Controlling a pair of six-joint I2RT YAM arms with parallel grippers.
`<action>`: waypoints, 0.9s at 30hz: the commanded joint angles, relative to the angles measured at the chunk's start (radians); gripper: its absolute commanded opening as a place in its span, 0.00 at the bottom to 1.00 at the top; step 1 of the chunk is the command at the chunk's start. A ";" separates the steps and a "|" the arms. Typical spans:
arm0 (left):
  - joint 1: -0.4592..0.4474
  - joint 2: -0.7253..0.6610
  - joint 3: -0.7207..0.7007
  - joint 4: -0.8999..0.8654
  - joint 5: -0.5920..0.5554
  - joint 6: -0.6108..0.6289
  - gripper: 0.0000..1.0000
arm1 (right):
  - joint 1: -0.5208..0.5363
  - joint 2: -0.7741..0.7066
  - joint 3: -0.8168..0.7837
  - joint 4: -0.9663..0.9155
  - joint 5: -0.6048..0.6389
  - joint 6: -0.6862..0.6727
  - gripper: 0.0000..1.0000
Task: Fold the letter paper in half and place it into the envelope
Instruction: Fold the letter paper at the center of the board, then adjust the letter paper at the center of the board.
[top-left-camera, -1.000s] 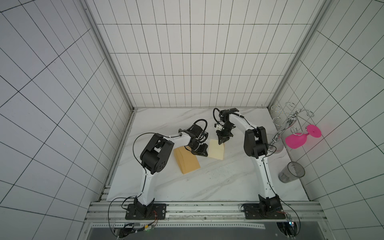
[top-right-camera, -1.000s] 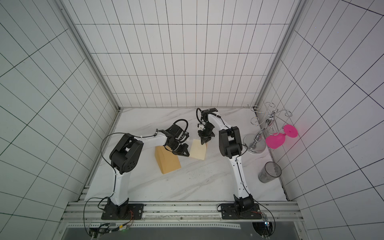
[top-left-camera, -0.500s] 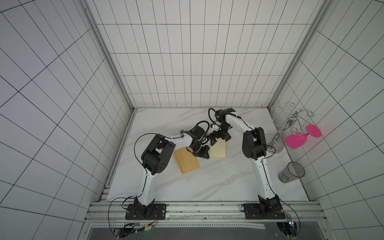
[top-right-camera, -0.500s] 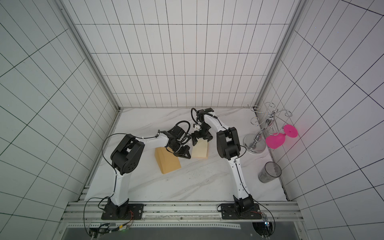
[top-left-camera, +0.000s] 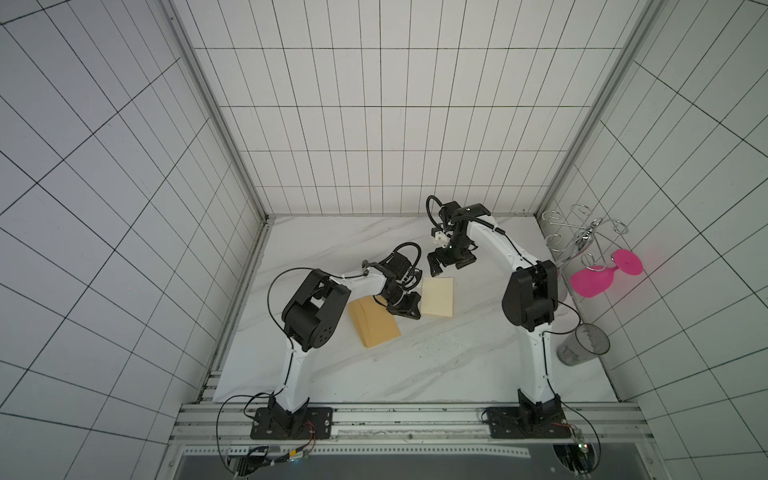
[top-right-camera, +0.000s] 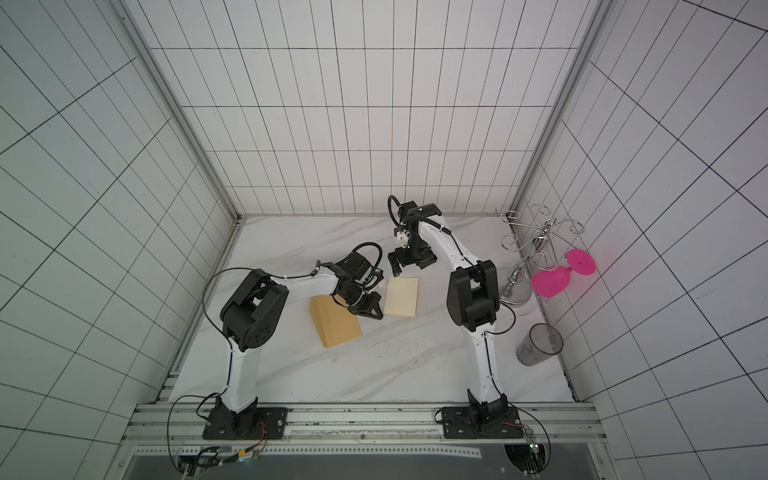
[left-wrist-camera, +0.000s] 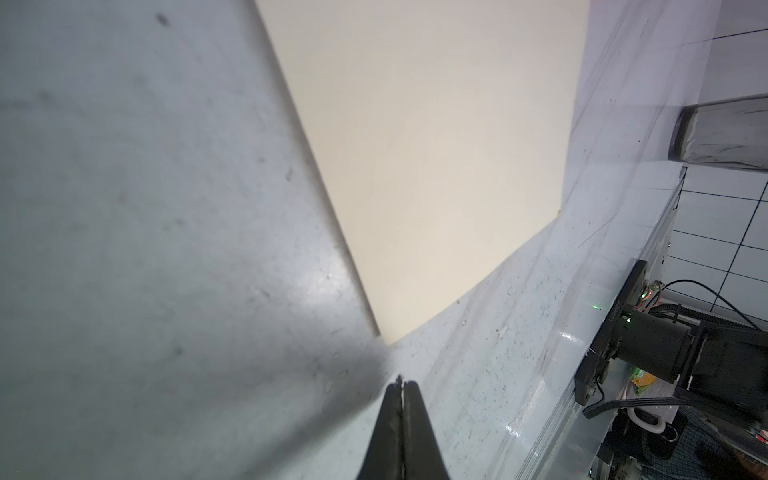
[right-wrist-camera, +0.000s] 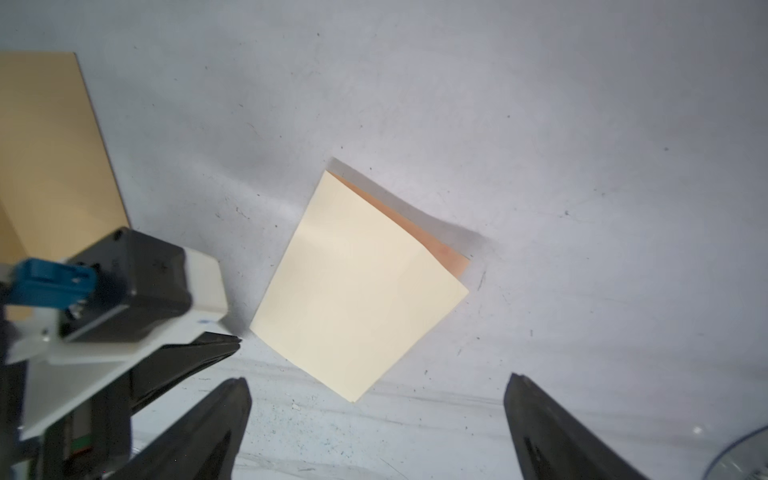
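Already folded, the letter paper (top-left-camera: 437, 297) lies flat mid-table (top-left-camera: 415, 365), its long axis running from back edge to front edge. The envelope (top-left-camera: 374, 322) lies diagonally beside it. The left gripper (left-wrist-camera: 401, 384), pinched shut and empty, sits by the paper's front-left corner. The right gripper (right-wrist-camera: 376, 380) hovers spread wide near its back edge.

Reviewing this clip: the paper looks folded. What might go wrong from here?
1. The letter paper is not folded flush: a peach strip shows along one edge, and the right claw is open, not holding it, so the fold may spring apart.
2. The shut left claw sits beside the paper's corner and the envelope; moving it could push either askew.
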 joint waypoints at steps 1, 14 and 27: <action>0.042 -0.087 -0.010 -0.016 -0.009 0.017 0.00 | -0.006 -0.065 -0.038 -0.006 0.083 0.017 0.90; 0.078 0.114 0.373 -0.038 -0.026 -0.014 0.00 | -0.027 -0.364 -0.540 0.333 -0.114 0.305 0.00; 0.039 0.319 0.505 0.076 -0.041 -0.066 0.00 | -0.028 -0.522 -1.043 0.928 -0.311 0.789 0.00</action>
